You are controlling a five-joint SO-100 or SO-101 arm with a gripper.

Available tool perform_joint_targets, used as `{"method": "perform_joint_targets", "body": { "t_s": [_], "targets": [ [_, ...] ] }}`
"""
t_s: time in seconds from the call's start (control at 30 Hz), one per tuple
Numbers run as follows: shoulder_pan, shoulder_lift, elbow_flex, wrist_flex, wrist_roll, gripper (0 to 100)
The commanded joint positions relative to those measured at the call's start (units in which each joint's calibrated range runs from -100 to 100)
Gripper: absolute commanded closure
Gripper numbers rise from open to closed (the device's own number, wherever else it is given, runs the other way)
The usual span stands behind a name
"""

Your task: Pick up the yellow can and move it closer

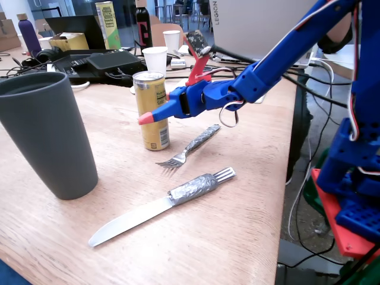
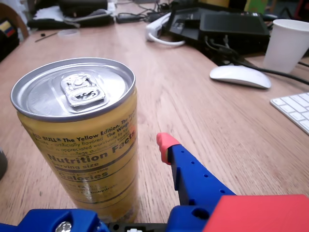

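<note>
The yellow can [image 1: 151, 111] stands upright on the wooden table [image 1: 249, 196], with a silver top and pull tab. In the wrist view the yellow can [image 2: 82, 145] fills the left half, its label print facing the camera. My blue gripper [image 1: 153, 110] reaches in from the right and stands open at the can's mid height. Its pink-tipped finger [image 1: 146, 117] lies across the can's near side. In the wrist view the other finger [image 2: 166, 147] sits just right of the can with a small gap. In the outside view it is partly hidden behind the can.
A large dark grey cup [image 1: 50, 133] stands at the left. A fork [image 1: 187, 145] and a knife [image 1: 160, 205] lie in front of the can. Behind it are a white paper cup [image 1: 155, 59], cables, a mouse [image 2: 240, 76] and a keyboard [image 2: 294, 108]. The table edge runs down the right.
</note>
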Motion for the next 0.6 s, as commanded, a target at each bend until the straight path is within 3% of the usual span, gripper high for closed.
{"method": "perform_joint_targets", "body": {
  "t_s": [0.0, 0.23, 0.57],
  "targets": [
    [-0.3, -0.6, -2.6, 0.2, -0.1, 28],
    [-0.3, -0.6, -2.6, 0.2, -0.1, 58],
    [-0.3, 2.2, -7.2, 0.3, -0.1, 61]
  ]
}}
